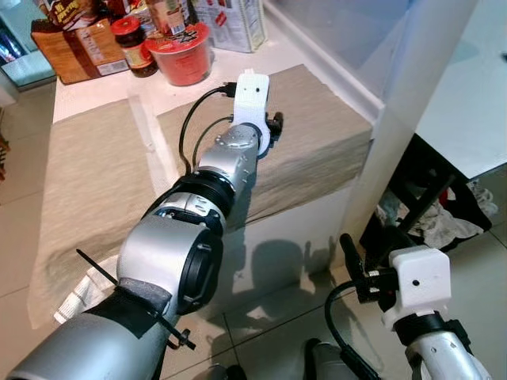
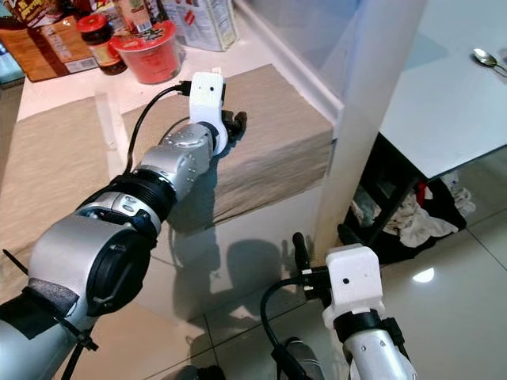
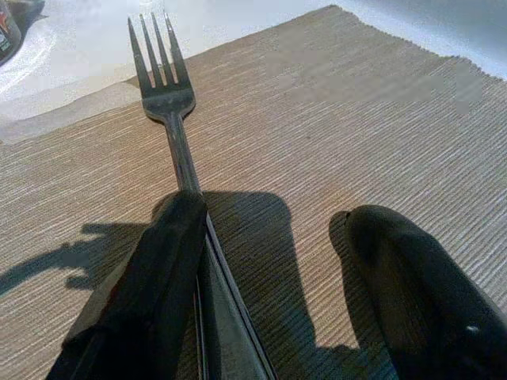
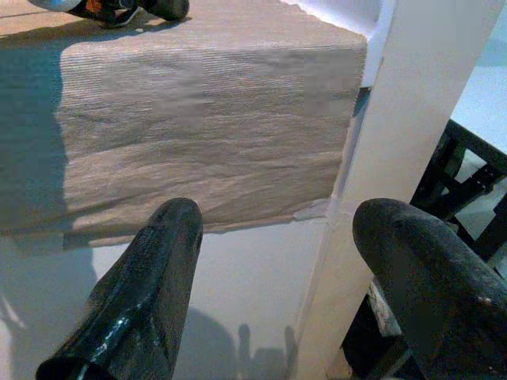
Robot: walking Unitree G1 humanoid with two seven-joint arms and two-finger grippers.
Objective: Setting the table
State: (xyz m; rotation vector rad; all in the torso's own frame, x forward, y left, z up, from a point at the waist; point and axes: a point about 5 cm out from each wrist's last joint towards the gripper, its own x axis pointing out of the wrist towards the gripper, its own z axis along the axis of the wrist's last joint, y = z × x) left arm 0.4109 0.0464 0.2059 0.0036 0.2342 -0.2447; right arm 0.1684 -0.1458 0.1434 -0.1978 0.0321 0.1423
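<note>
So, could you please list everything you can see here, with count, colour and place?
Placemats: two, beige woven, side by side on the white counter, front edges hanging over.
Fork: one, silver, lying on the right-hand placemat between the left gripper's fingers.
Bowl: one, red, at the back of the counter.
Jar: one, dark with red lid, beside the bowl.
Boxes: several, brown and white, at the back.
Spoon: one, silver, on the pale table to the right.
Left gripper: black, open, over the fork handle.
Right gripper: black, open, low before the counter.
</note>
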